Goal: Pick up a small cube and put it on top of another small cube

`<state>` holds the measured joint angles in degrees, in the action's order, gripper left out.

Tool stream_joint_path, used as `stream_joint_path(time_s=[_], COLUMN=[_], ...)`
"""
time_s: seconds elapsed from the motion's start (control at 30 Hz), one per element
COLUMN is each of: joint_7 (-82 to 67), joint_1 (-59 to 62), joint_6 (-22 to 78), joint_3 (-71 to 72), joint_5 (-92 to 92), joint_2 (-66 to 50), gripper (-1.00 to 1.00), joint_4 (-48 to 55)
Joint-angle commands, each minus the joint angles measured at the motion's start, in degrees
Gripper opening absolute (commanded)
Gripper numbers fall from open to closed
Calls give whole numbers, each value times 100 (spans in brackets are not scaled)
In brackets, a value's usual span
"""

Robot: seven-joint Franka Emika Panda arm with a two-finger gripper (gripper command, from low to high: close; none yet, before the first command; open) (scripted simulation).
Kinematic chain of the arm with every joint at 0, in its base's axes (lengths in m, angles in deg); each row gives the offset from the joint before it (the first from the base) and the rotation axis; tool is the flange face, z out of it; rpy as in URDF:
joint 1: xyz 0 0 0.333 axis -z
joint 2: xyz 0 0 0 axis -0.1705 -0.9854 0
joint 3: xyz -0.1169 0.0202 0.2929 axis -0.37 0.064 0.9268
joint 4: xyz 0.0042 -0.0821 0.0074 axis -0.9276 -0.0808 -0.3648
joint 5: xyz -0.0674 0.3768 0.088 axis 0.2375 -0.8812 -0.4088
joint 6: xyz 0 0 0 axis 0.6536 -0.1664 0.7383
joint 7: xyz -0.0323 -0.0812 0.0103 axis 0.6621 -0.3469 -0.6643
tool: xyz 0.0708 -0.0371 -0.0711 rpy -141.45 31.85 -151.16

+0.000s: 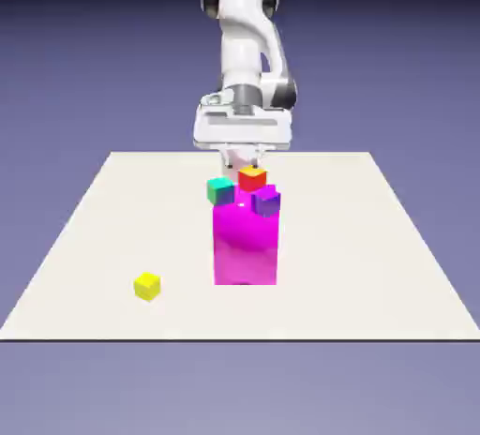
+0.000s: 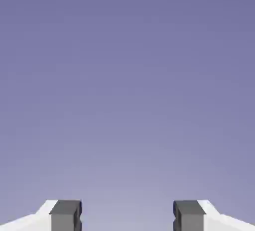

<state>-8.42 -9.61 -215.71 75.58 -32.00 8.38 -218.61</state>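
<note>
Currently I see the claw (image 2: 127,216) apart, nothing between the tips, hand view all backdrop. Small yellow cube (image 1: 147,286) sits on the desk (image 1: 347,255), toward the exterior view's left, clear of the tall magenta block (image 1: 246,247). Teal (image 1: 220,191), red (image 1: 251,179) and purple cubes (image 1: 266,202) cluster around the block's top.

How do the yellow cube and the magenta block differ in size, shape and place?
The magenta block is much larger than the yellow cube. The block is tall; the cube is evenly sided. The block stands near the middle, the cube toward the exterior view's left. Both are plain-coloured.
</note>
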Motion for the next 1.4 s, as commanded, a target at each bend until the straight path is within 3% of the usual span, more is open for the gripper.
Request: stream_joint_path(time_s=[0.0, 0.77, 1.0, 1.03, 1.37], joint_7=[250, 5931, 5048, 5048, 5697], joint_1=[74, 1766, 2256, 2256, 1780], joint_6=[85, 2029, 1272, 1272, 2344], joint_3=[-55, -1313, -499, -499, -1050], joint_5=[-130, -3084, -4191, -4192, -3023], joint_2=[-184, -4385, -5547, -5547, -4149], gripper=[0, 0, 0, -100, -100], joint_4=[70, 1660, 2020, 2020, 1898])
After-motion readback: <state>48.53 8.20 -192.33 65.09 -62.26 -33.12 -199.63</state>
